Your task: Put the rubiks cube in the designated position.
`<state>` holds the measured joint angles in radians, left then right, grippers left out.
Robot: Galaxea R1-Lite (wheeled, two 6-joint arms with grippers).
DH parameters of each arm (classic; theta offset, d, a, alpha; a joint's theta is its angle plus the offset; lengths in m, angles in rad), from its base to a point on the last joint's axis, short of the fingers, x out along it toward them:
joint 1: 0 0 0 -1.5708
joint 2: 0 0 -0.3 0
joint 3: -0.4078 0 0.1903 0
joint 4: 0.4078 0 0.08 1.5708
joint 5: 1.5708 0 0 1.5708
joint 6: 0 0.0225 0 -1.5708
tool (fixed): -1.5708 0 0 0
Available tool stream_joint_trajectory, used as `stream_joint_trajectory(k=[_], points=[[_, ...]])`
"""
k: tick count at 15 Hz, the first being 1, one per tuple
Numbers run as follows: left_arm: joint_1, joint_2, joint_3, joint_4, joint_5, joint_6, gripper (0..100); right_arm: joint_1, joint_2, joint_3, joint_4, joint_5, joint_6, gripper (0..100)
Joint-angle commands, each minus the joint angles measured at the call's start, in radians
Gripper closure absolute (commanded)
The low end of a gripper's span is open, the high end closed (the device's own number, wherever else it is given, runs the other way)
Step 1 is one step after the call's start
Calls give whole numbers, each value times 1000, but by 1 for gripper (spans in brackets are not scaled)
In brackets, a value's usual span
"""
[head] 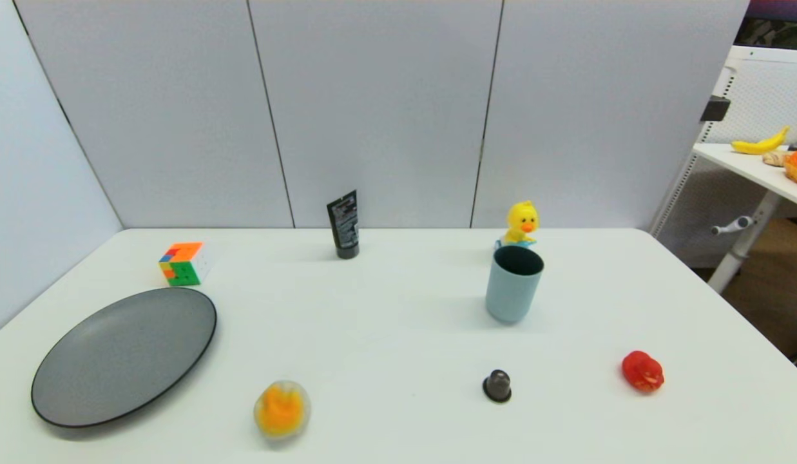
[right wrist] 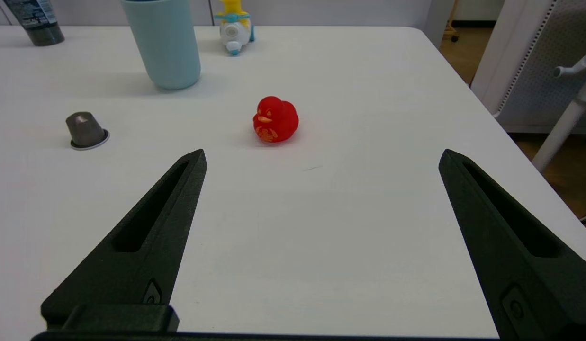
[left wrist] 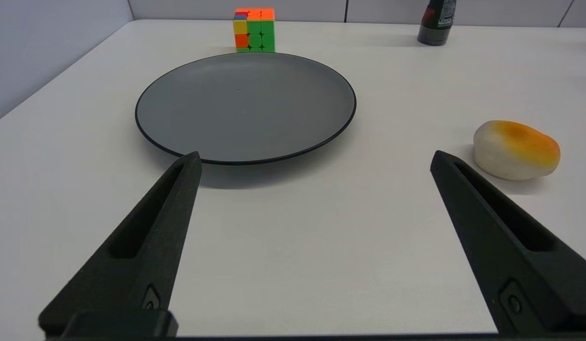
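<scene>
The rubiks cube [head: 182, 263] sits at the back left of the white table, orange face up and green side toward me, just behind a grey plate [head: 124, 354]. The left wrist view shows the rubiks cube [left wrist: 254, 29] beyond the grey plate [left wrist: 245, 106]. My left gripper [left wrist: 316, 158] is open with nothing between its fingers, low over the table in front of the plate. My right gripper [right wrist: 321, 158] is open too, with a red duck [right wrist: 275, 119] a short way ahead of it. Neither arm shows in the head view.
A black tube [head: 344, 223] stands at the back middle. A light blue cup [head: 513, 283] stands in front of a yellow duck toy [head: 521, 223]. A bun-shaped toy [head: 281, 408], a grey capsule [head: 497, 385] and the red duck [head: 642, 371] lie near the front.
</scene>
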<state>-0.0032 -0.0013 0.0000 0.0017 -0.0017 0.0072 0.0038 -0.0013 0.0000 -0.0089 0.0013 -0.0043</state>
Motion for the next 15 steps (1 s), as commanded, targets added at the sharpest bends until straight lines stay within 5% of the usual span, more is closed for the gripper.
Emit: stream_joint_trajectory(k=[1,15], points=[[0,1,0,0,0,0,0,1,1,0,0,0,0,0],[0,1,0,0,0,0,0,-1,1,0,3,-1,-6,0]])
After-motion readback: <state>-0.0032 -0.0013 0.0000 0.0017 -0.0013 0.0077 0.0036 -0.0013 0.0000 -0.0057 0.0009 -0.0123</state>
